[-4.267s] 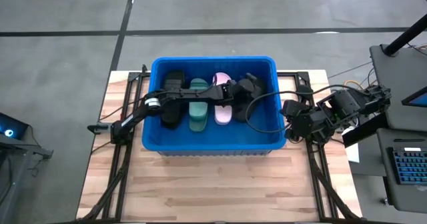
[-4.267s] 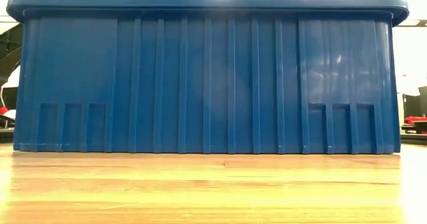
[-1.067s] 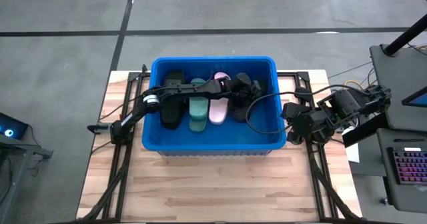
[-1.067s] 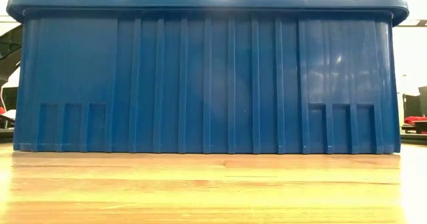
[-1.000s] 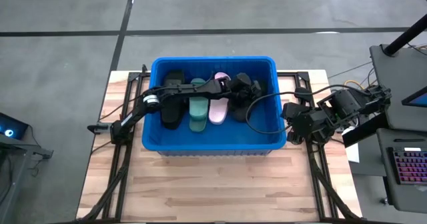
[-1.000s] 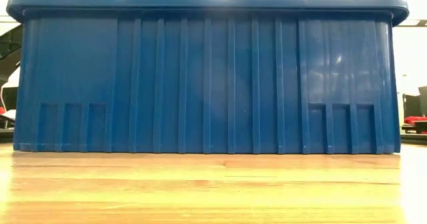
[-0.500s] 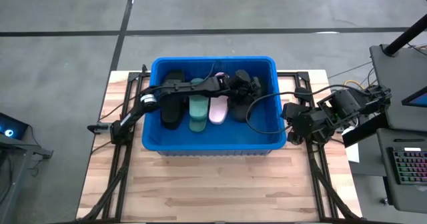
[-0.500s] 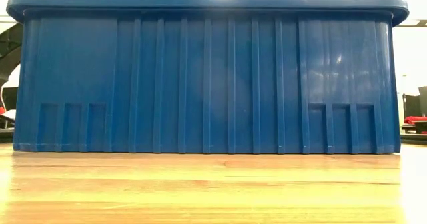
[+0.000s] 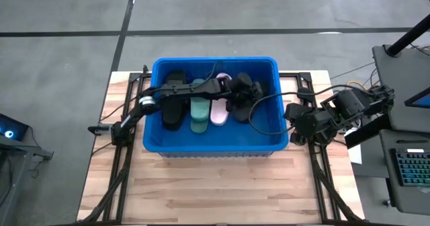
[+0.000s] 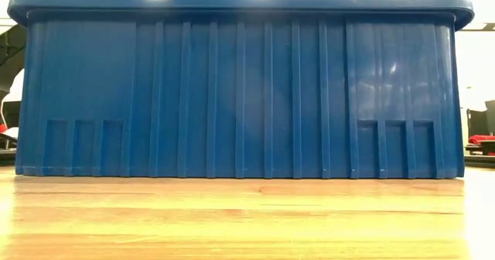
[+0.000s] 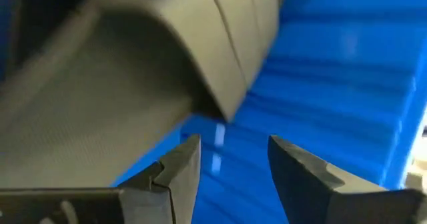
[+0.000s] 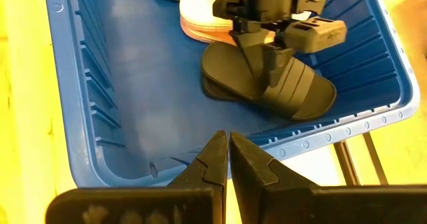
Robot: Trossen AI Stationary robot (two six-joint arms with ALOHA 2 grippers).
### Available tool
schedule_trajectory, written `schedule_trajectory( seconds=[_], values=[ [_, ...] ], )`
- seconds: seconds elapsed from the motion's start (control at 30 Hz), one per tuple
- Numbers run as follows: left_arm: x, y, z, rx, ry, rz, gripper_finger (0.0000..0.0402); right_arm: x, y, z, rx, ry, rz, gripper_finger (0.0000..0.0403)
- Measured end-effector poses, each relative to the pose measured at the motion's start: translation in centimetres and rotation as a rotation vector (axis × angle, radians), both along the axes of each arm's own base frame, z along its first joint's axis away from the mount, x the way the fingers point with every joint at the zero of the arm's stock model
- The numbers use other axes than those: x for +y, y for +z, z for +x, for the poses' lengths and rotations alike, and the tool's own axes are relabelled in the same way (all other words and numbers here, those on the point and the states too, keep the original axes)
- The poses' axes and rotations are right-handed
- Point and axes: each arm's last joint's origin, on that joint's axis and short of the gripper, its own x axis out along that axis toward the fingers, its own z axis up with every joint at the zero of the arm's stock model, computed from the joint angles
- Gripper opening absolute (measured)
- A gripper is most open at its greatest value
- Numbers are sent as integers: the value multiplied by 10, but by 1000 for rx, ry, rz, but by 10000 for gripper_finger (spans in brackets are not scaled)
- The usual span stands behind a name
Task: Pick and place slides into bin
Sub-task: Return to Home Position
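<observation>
Left wrist view: left claw (image 11: 230,174) parted, empty, over black slides (image 12: 300,91) in bin (image 9: 215,63); may snag one when lifting; right claw (image 12: 223,161) closed, empty.

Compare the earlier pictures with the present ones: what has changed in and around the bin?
The left arm has pulled back slightly toward its base and risen a little. Its left claw, open and empty, hangs over the black slides at the bin's right end. No grasp or release shows. The bin, the other slides and the right claw, shut beside the bin, stayed put.
</observation>
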Motion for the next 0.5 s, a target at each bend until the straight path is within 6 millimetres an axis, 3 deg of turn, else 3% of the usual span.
schedule_trajectory(
  seconds=[0.23,0.37,0.5],
  values=[
    [-30,31,-12,4,-118,116,160,-4,5,-10,-32,-10,37,8],
    [-41,53,-30,65,-141,233,160,-6,8,-16,-56,-20,55,8],
    [-53,89,-51,67,-161,424,160,-10,11,-25,-88,-39,85,8]
  ],
)
